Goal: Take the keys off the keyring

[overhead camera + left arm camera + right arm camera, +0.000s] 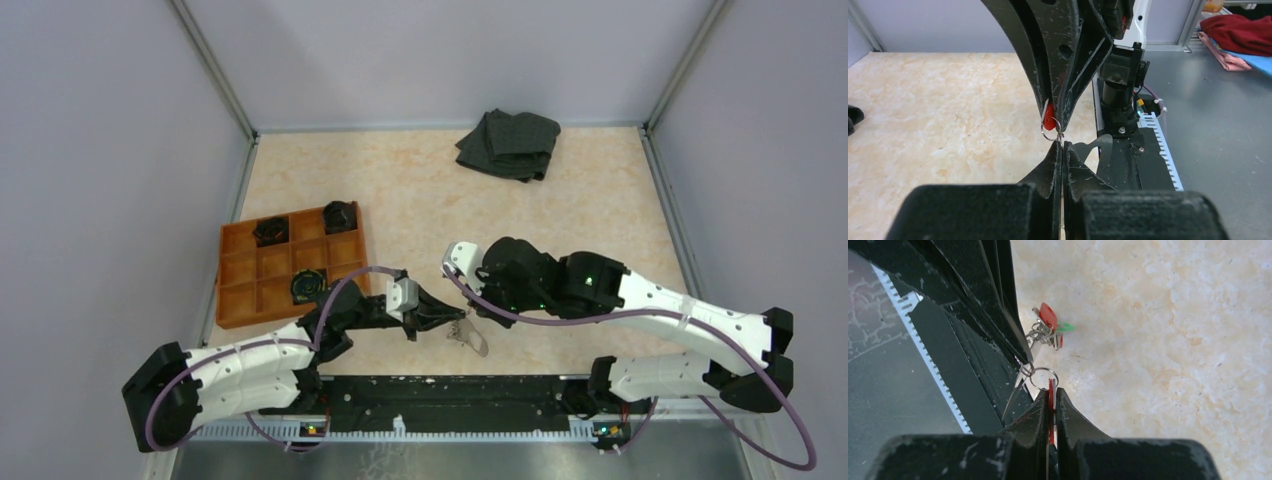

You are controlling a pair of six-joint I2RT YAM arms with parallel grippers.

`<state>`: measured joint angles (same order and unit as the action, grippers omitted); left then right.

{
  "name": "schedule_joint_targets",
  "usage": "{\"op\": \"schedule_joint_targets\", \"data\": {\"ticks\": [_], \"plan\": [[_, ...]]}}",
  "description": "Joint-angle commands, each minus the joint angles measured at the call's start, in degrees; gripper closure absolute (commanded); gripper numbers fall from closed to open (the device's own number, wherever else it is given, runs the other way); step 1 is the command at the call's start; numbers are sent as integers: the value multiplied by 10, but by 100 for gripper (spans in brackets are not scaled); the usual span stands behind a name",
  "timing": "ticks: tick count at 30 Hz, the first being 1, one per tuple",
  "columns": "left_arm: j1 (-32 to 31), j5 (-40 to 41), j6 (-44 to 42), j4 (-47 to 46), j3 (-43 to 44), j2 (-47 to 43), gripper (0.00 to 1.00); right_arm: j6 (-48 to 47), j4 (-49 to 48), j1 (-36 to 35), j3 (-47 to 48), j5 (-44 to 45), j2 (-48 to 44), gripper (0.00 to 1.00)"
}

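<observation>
- The left gripper (1062,150) and right gripper (1051,392) are meeting nose to nose well above the near edge of the beige marble-look tabletop (400,190), just ahead of the arm bases.
- The right gripper's fingers are squeezing a small red-headed key (1051,386), silvery metal with a red plastic head, flat between the pads.
- That key is hanging on the keyring (1044,369), a thin silvery wire loop sitting in the gap between the two grippers.
- The left gripper's fingers are pressing tight together with the tips right at the loop's edge. It's too tiny to tell exactly what they're nipping.
- A flat silvery bottle opener is dangling beside the left fingertips.
- The rest of the keys (1048,325), a silvery bunch with one red and one green head, are sitting just past the loop. I can't tell if they're lying on the table or hanging.
- Each gripper's black fingers are blocking a big chunk of the other wrist view, and from above both grippers are hiding the loop.
- Off to the left, near the left arm, an orange gridded plastic tray (240,270) is holding black round coiled objects (308,285) in three compartments.
- A dark grey folded cloth (510,143) is lying at the table's far edge.
</observation>
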<state>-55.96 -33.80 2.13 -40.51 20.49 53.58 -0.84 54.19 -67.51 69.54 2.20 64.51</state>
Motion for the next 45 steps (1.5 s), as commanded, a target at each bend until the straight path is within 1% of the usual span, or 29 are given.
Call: {"op": "schedule_joint_targets", "data": {"ticks": [1,6,10,11,14,16,22,25,38,45], "plan": [[-7,16,65,-126,-29,-17,100,12,-21,-3,-15,30,-15,100],[-6,40,104,-180,-51,-26,100,21,-24,-3,-24,37,-14,100],[-7,53,101,-161,-50,-27,100,17,-15,-3,-3,55,-14,100],[-7,59,99,-151,-50,-27,95,14,-13,-3,3,60,-16,100],[-7,65,86,-126,-49,-27,73,-3,-15,-3,20,66,-21,100],[-7,68,72,-106,-43,-27,67,-18,-15,-5,30,65,-21,100],[-7,81,19,-46,-12,-20,66,-57,-6,-11,48,70,-18,100],[-7,84,-1,-31,7,-8,66,-69,1,-13,54,69,-14,100],[-7,65,-9,-35,32,27,62,-59,3,-19,71,63,4,100],[-7,53,-11,-44,38,37,64,-54,6,-21,80,58,12,100]]}}
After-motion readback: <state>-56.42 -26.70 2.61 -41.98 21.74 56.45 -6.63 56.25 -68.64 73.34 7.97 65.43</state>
